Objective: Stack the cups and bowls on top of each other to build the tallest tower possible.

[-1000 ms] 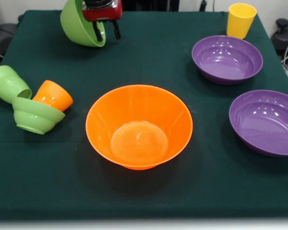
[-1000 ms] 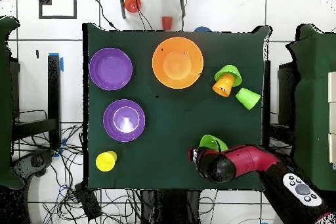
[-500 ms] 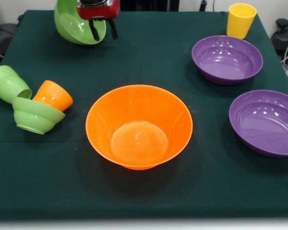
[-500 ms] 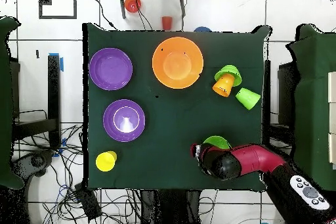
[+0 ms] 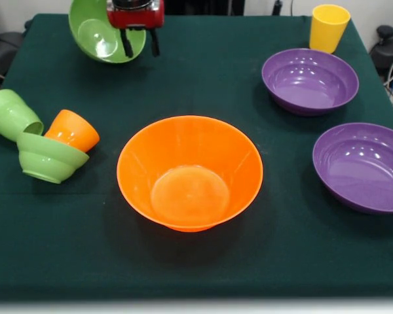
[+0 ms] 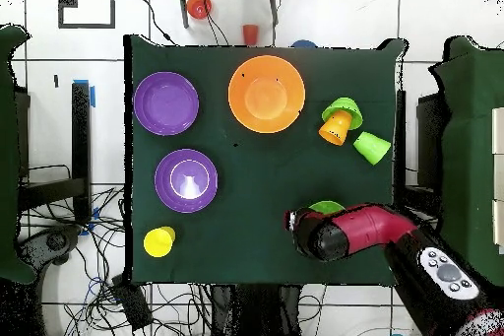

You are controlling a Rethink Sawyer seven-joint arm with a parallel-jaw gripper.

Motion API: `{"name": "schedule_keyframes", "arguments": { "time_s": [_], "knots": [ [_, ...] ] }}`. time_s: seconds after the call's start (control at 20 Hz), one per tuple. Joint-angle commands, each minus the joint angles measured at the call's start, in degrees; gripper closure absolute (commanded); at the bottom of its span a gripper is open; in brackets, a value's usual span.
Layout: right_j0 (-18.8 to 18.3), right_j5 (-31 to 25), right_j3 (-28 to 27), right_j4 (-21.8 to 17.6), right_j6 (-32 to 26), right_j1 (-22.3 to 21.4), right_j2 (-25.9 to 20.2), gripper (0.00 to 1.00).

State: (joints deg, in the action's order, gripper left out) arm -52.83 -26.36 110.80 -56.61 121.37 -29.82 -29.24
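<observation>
From overhead, the arm (image 6: 374, 232) hides most of the green bowl (image 6: 326, 207).

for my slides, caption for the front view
Gripper holds a tilted green bowl beyond the empty orange bowl.

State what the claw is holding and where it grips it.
The claw holds the medium light-green bowl by its rim, one finger inside the wall; the bowl hangs tilted.
</observation>
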Motion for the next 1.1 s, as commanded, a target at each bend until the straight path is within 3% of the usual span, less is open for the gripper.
{"name": "schedule_keyframes", "arguments": {
  "time_s": [0.05,0.3,0.55,0.75,1.1],
  "knots": [
    [11.5,-0.6,-8.1,-7.7,6.6,2.2,8.1,0.0],
    [17.5,-3.5,-10.8,-6.7,9.0,3.0,13.5,0.0],
    [23.6,-4.5,-14.9,-6.9,11.7,7.4,20.0,0.0],
    [27.3,-7.6,-18.9,-4.6,11.2,10.2,23.8,0.0],
    [29.9,-5.9,-22.8,-0.7,9.9,13.8,26.8,0.0]
  ]
}}
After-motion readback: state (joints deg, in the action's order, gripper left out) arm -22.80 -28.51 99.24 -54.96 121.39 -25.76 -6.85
